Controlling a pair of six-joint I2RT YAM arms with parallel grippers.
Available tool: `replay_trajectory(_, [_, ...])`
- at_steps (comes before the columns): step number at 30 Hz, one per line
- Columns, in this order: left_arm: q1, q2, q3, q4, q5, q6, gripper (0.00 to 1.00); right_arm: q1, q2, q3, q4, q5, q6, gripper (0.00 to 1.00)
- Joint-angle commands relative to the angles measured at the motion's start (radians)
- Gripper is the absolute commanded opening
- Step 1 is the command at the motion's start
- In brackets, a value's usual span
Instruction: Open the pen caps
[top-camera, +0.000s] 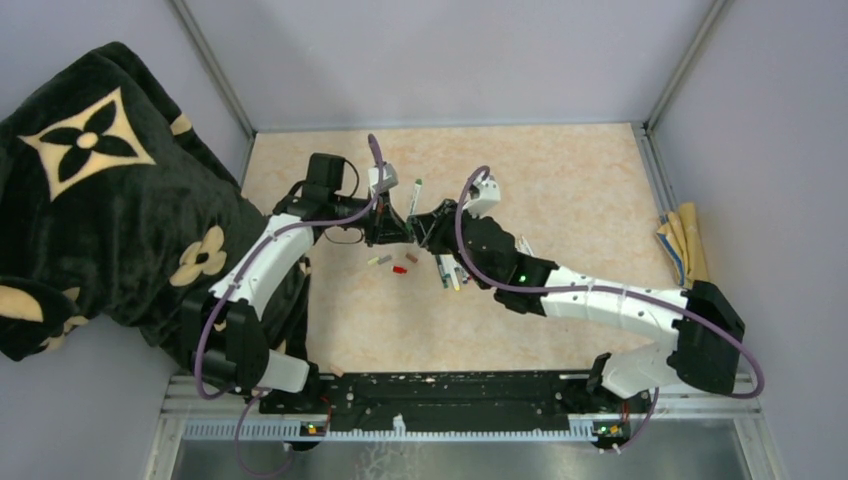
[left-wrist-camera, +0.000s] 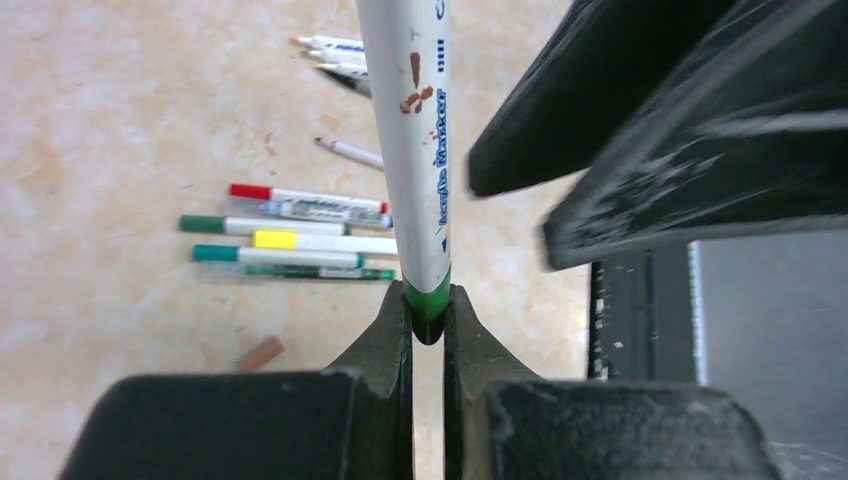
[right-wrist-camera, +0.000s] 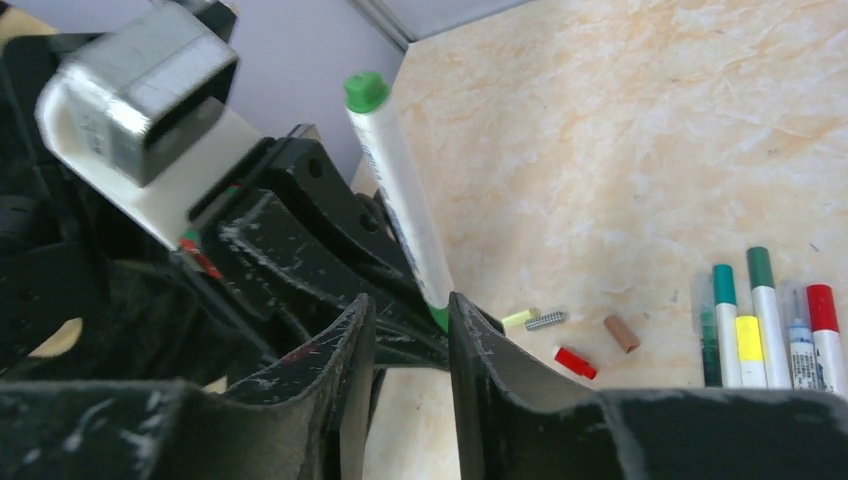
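One white pen (left-wrist-camera: 410, 130) is standing steeply tilted above the tabletop (left-wrist-camera: 120, 120). The left hand (left-wrist-camera: 428, 318) is pinching its lower green end, and a green cap (right-wrist-camera: 366, 92) is sitting on its upper end. A yellow cap (right-wrist-camera: 518, 318), a grey cap (right-wrist-camera: 545, 320), a red cap (right-wrist-camera: 575, 362) and a brown cap (right-wrist-camera: 621, 333) are lying loose, close together. Just beside them a row of pens (left-wrist-camera: 300, 240) is lying side by side, showing green, yellow and red ends. A few more pens (left-wrist-camera: 335, 55) are lying farther off, thin tips showing.
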Motion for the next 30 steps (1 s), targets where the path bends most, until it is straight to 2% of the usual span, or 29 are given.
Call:
replay_trajectory(1, [-0.005, -0.012, 0.031, -0.082, -0.159, 0.223, 0.00, -0.064, -0.114, 0.008, -0.053, -0.130, 0.019, 0.34])
replay_trajectory(7, [-0.014, -0.025, 0.020, -0.171, -0.326, 0.511, 0.00, -0.296, -0.125, 0.135, -0.332, -0.544, 0.033, 0.45])
replay_trajectory(9, [-0.018, -0.041, 0.000, -0.185, -0.372, 0.598, 0.00, -0.342, -0.099, 0.202, -0.445, -0.643, -0.003, 0.52])
replay_trajectory(13, [-0.045, -0.078, -0.036, -0.211, -0.435, 0.767, 0.00, -0.385, -0.004, 0.324, -0.578, -0.826, -0.054, 0.59])
replay_trajectory(17, [-0.094, -0.119, -0.073, -0.231, -0.527, 0.900, 0.00, -0.390, 0.096, 0.364, -0.569, -1.029, -0.036, 0.63])
replay_trajectory(21, [-0.138, -0.154, -0.106, -0.228, -0.601, 0.970, 0.00, -0.391, 0.186, 0.380, -0.553, -1.161, -0.014, 0.63])
replay_trajectory(26, [-0.164, -0.171, -0.132, -0.218, -0.656, 1.003, 0.00, -0.390, 0.221, 0.359, -0.539, -1.213, -0.006, 0.60])
replay_trajectory(30, [-0.167, -0.163, -0.132, -0.213, -0.662, 1.008, 0.00, -0.388, 0.226, 0.326, -0.499, -1.249, 0.019, 0.53])
